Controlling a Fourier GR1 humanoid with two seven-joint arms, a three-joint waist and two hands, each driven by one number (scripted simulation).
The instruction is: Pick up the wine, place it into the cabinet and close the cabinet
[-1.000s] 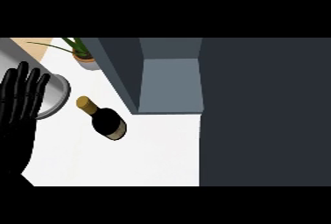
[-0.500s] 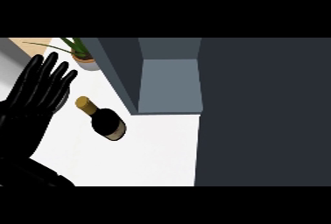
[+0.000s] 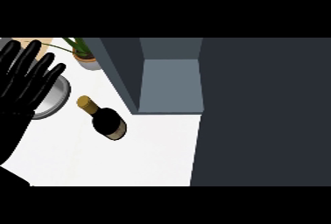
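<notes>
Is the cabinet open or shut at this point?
Open. The cabinet shows its bare grey interior, with its dark door swung aside at right. The wine bottle is still out on the counter.

White worktop (image 3: 129,162) carries the wine (image 3: 104,119) standing upright, a grey bowl (image 3: 54,98) at left, a potted plant (image 3: 86,59) behind.

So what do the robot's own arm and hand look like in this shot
Only one hand shows, at the view's left edge: it is solid black, with long slender fingers. The limb below it looks just as black. No cables, markings or sleeve can be made out. The other hand is out of view.
</notes>
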